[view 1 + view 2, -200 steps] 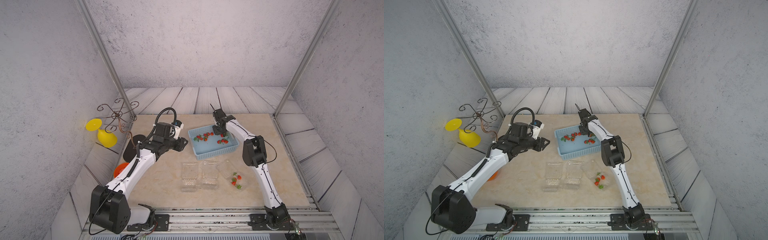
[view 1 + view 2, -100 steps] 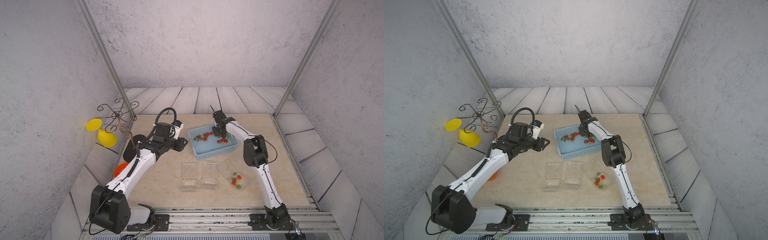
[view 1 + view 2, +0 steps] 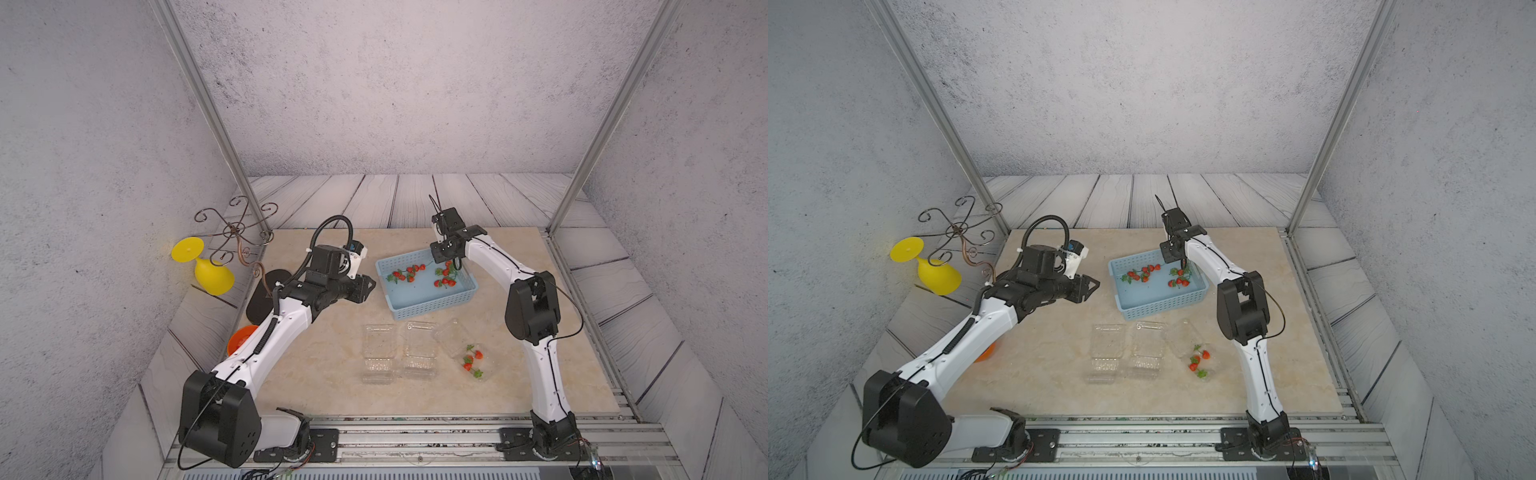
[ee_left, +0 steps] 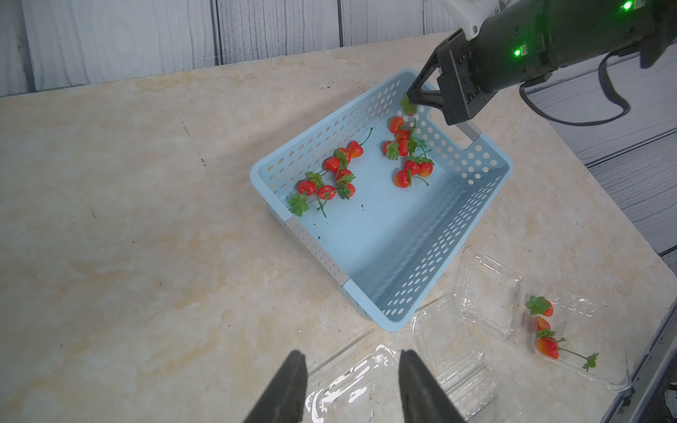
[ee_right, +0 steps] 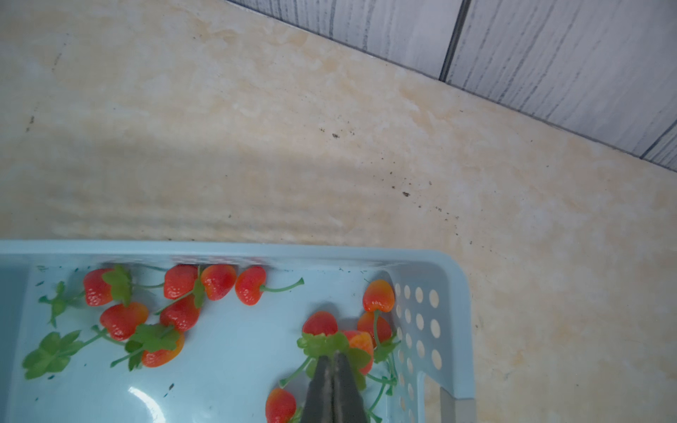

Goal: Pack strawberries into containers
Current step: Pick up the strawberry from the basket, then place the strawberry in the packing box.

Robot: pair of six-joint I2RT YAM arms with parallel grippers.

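Observation:
Several red strawberries lie in two clusters in the light blue basket. My right gripper rises over the basket's far right corner, shut on the green cap of one strawberry; that cap shows at its tip in the left wrist view. Three clear containers lie open in front of the basket, and the rightmost one holds three strawberries. My left gripper hovers open and empty left of the basket.
A yellow goblet lies tipped beside a wire stand at the far left. A black disc and an orange bowl sit partly hidden under the left arm. The metal rail runs along the front edge.
My right gripper has closed its fingers on the strawberry's cap in the basket. The left arm has not moved.

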